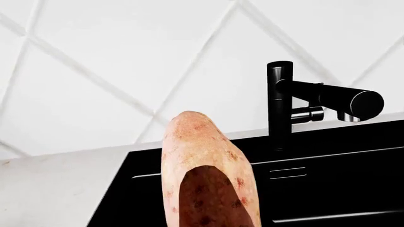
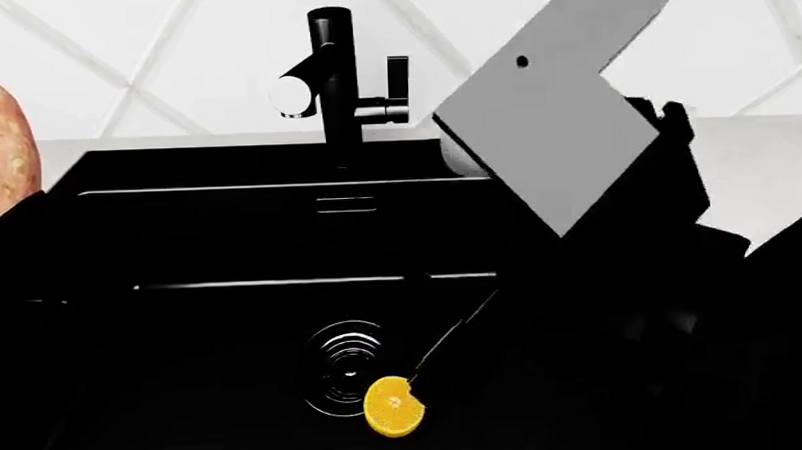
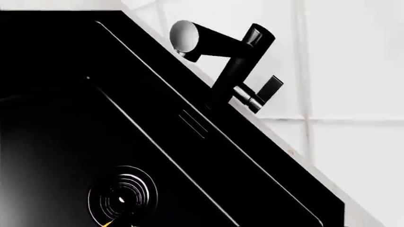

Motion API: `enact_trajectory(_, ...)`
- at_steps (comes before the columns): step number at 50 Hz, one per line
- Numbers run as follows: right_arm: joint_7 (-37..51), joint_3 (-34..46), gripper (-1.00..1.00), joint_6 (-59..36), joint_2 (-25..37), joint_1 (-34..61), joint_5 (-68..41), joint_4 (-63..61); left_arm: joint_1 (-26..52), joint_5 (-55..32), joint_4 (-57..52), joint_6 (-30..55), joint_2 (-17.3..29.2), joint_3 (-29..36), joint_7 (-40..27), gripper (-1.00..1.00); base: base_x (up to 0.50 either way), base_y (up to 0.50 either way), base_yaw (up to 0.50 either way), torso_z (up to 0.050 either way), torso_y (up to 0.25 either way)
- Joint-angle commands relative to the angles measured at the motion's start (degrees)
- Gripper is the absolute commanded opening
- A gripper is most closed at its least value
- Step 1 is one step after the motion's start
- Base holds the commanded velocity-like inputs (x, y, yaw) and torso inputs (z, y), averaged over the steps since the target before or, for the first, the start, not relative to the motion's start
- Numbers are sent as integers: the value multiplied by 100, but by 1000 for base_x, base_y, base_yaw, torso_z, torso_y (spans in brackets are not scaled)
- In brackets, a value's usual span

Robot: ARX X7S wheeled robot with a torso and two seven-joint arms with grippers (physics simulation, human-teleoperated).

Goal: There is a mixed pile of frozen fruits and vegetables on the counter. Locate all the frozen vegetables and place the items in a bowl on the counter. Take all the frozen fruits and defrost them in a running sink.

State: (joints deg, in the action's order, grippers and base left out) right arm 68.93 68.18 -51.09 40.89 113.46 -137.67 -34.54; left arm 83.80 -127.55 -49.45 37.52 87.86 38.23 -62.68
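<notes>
While pinkish speckled sweet potato (image 1: 205, 175) juts lengthwise from L cam, L gripper unseen, grip state unclear; R likewise.

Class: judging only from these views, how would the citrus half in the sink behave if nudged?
The halved citrus lies by the drain; its round outline suggests it may roll or slide on the smooth black sink. Probably light and firm.

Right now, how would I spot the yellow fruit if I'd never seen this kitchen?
Find the big black sink with the black tap behind it. Look down at its floor for the round ringed drain. The fruit is the halved citrus lying right at the drain's edge, cut face up, the only bright yellow thing against all that black.
</notes>
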Motion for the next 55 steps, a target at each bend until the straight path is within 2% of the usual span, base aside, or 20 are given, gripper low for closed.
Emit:
enact_trajectory(1,28,-592,100,311,741,182,29,-408,204,-47,21,-33,15,-76,-34,-100,0,0,0,0,0)
enact_trajectory(14,291,-1072,100,854,1589,-160,785,-964,237,-144,1,-12,54,-182,-33,-100,0,0,0,0,0)
enact_trajectory(22,569,-1240,100,879,1936,-18,959,-1060,283,-191,23,65,-88,-250,-107,-100,0,0,0,0,0)
enact_trajectory(34,864,-1455,100,1083,2284,37,1042,-1352,175,-79,-31,-54,13,-246,23,-100,0,16,0,0,0)
enact_trajectory(55,945,-1556,100,955,2165,256,1042,-1399,120,-99,-21,-60,16,-319,22,-100,0,488,0,0,0)
